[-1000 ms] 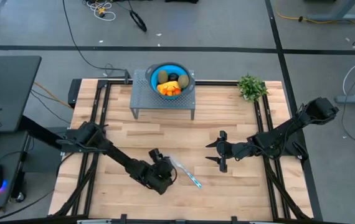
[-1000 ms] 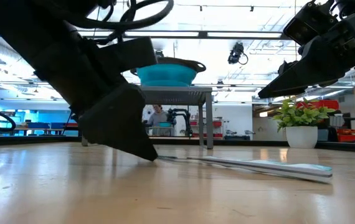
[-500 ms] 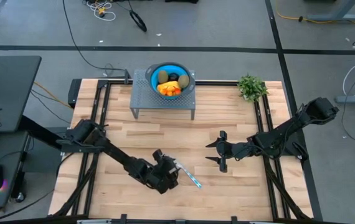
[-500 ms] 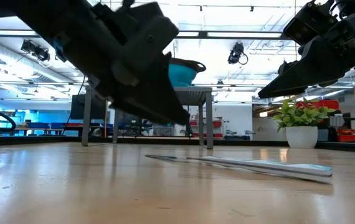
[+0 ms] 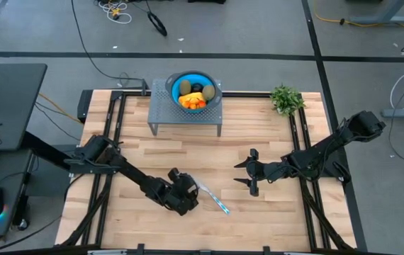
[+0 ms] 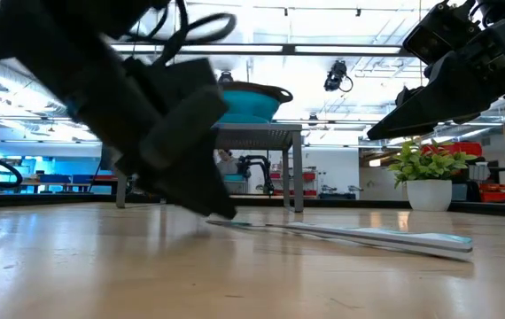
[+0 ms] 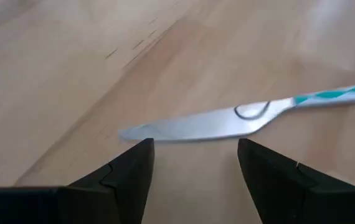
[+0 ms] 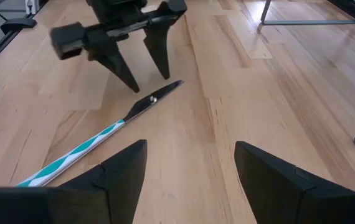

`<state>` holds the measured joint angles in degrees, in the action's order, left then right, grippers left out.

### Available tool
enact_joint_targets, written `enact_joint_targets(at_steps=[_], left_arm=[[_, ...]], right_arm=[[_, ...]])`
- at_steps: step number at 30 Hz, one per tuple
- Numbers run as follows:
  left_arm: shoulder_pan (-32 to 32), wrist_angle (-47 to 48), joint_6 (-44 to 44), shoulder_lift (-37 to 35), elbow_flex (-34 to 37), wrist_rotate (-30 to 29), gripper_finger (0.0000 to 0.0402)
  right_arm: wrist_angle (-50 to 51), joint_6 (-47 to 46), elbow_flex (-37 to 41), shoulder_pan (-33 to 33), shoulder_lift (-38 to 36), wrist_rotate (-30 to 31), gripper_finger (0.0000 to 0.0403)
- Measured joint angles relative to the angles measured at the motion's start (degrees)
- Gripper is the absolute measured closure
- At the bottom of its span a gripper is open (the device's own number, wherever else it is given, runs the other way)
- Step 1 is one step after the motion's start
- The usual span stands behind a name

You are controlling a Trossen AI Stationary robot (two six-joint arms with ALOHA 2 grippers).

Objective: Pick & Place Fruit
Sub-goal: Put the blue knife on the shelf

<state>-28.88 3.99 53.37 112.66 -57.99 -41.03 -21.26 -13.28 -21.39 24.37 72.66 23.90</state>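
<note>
High view: left gripper [image 5: 188, 193], jaws apart and empty, poised over the knife [image 5: 212, 196] blade as if to lift it; fruit [image 5: 193, 95] sits in the bowl [image 5: 176, 83]; right gripper [image 5: 250, 171] waits open, empty.

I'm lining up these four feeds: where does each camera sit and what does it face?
High: overhead, straight down on table, both arms.
Low: table height, level toward the room; left gripper near knife.
Left wrist: on left arm, past its open fingers at the knife blade.
Right wrist: on right arm, open fingers, facing the left gripper.
Shared: all four show the knife.
</note>
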Motion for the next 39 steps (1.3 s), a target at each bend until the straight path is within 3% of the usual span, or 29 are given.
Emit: enact_joint_targets(at_steps=[9,18,25,33,39], left_arm=[[0.13,-2.56,2.46,0.00,3.14,-5.07,0.0162],[0.04,-25.35,-17.64,-0.03,2.98,-1.62,0.0162],[0.02,-17.31,-14.88,0.05,2.98,-0.10,0.0174],[0.79,-21.90,-14.25,7.43,2.67,-3.22,0.0218],[1.13,-20.62,-13.62,7.65,2.68,-3.46,0.0246]], right_arm=[[0.00,0.00,-0.01,0.01,0.00,0.00,0.0149],[0.00,0.00,0.00,0.00,0.00,0.00,0.0149],[0.00,0.00,-0.01,0.01,0.00,0.00,0.0149],[0.01,0.00,0.00,0.01,0.00,0.02,0.0149],[0.37,0.00,0.00,0.00,0.00,0.00,0.0149]])
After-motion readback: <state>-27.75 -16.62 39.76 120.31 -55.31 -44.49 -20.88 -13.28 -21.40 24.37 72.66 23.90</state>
